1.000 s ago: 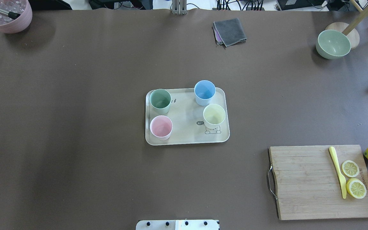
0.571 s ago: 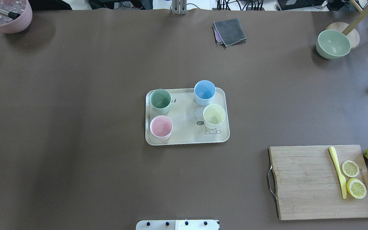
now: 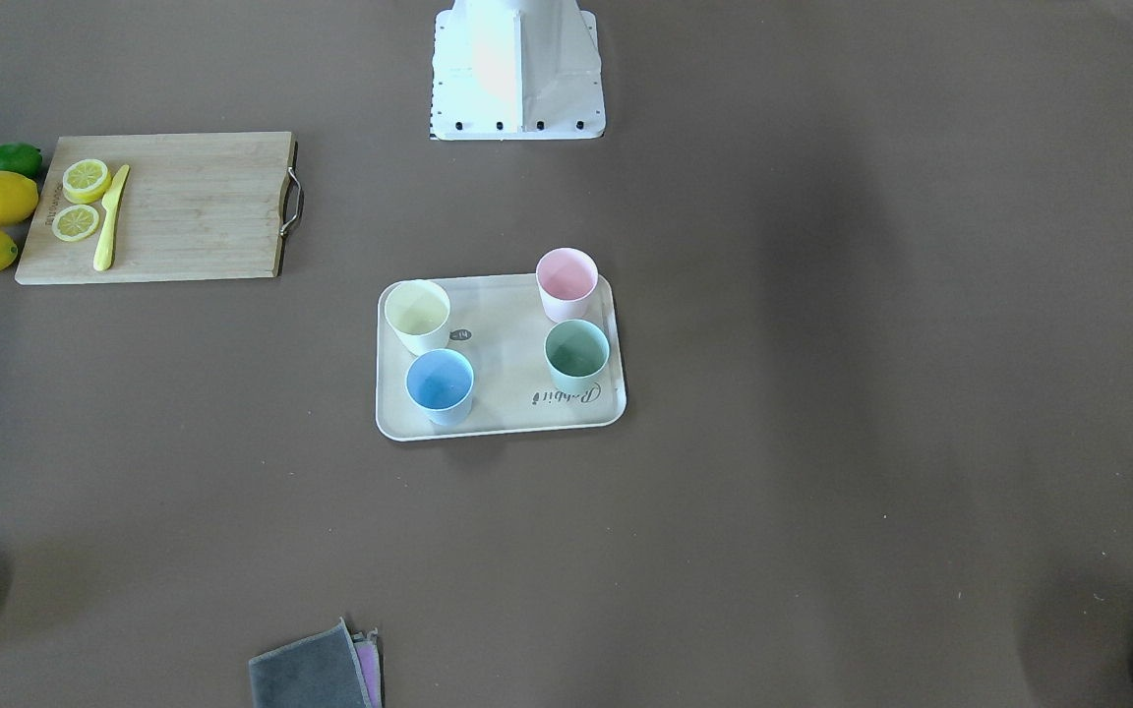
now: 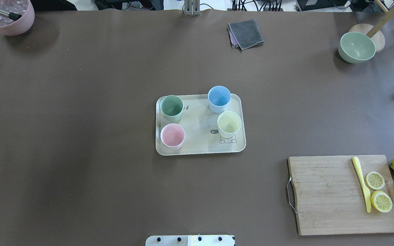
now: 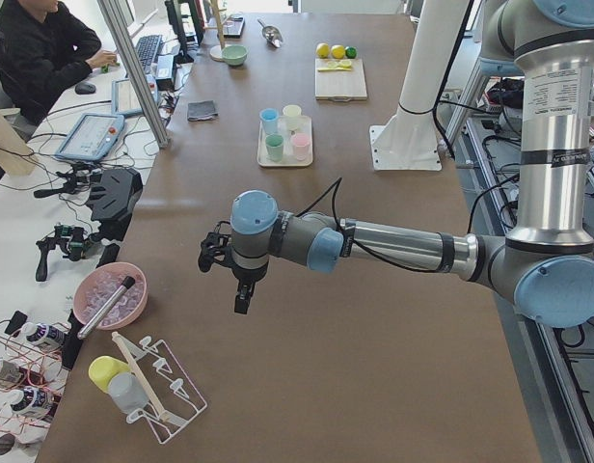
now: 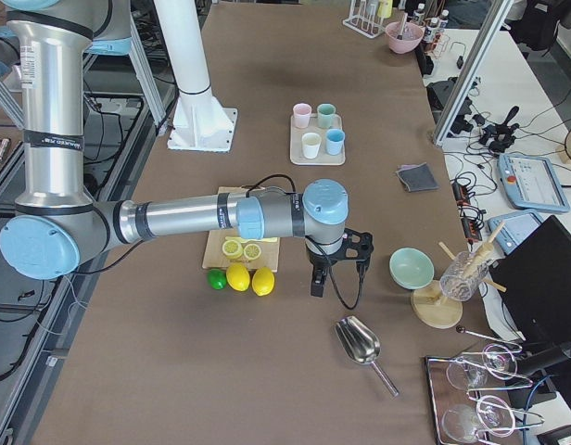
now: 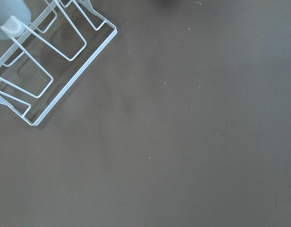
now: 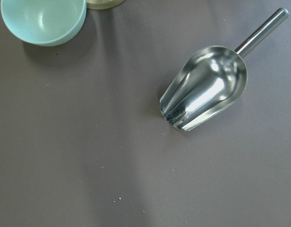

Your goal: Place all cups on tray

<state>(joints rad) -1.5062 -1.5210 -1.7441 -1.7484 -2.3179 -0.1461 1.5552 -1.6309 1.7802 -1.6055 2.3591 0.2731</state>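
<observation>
Brown table: tray holds four empty upright cups; both arms' jaws, empty; open or closed, cannot tell.

On my right wrist feed, a shiny metal scoop lies on the brown tabletop, handle pointing upper right; a pale mint round bowl sits top left.
</observation>
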